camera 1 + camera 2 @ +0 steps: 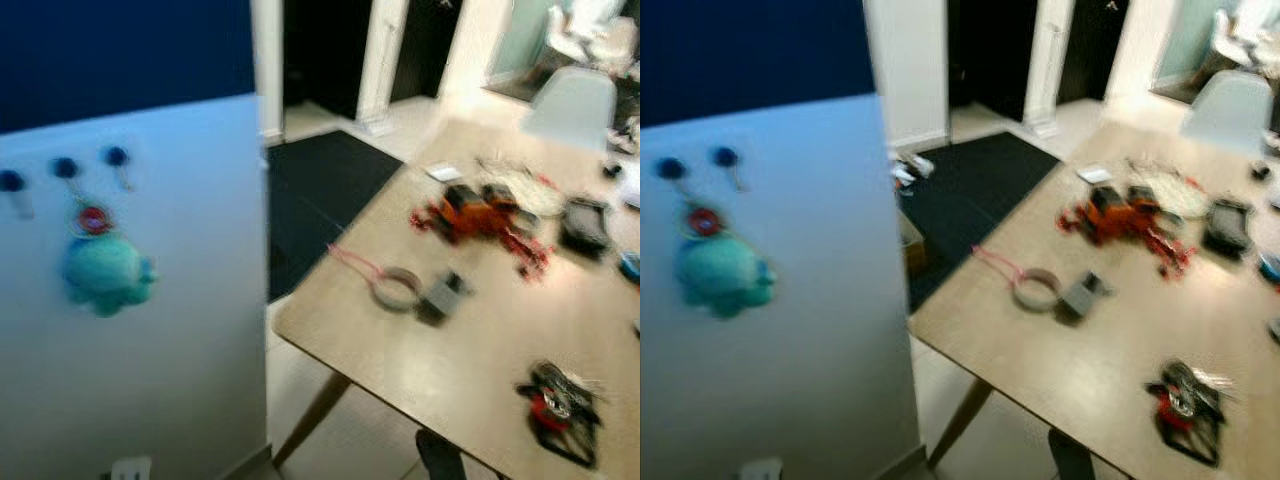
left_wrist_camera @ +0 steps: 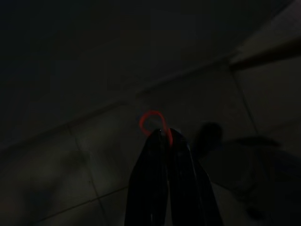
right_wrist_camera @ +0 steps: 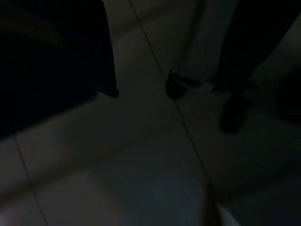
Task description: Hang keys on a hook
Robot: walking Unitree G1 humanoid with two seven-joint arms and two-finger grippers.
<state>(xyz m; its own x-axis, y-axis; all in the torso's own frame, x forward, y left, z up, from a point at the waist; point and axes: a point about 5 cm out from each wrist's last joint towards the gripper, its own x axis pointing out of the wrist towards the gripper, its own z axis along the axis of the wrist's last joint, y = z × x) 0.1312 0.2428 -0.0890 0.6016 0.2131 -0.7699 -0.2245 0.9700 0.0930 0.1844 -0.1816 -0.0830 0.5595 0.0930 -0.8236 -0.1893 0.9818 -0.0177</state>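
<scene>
On the pale blue wall panel (image 1: pixel 150 330), a teal plush keychain with a red ring (image 1: pixel 104 270) hangs under dark blue hooks (image 1: pixel 116 157). In the dark left wrist view, the left gripper (image 2: pixel 164 136) is clenched on a thin red loop (image 2: pixel 151 120) above floor tiles; whether the right gripper's fingers are parted cannot be told.

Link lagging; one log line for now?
left pincer: shut on thin red loop | turquoise plush keychain: hanging on blue hook

A teal plush keychain (image 1: pixel 722 275) hangs from a blue hook (image 1: pixel 670 169) on the pale wall panel (image 1: pixel 790 350) — blurred — beside a cluttered wooden table (image 1: pixel 1080 370).
</scene>
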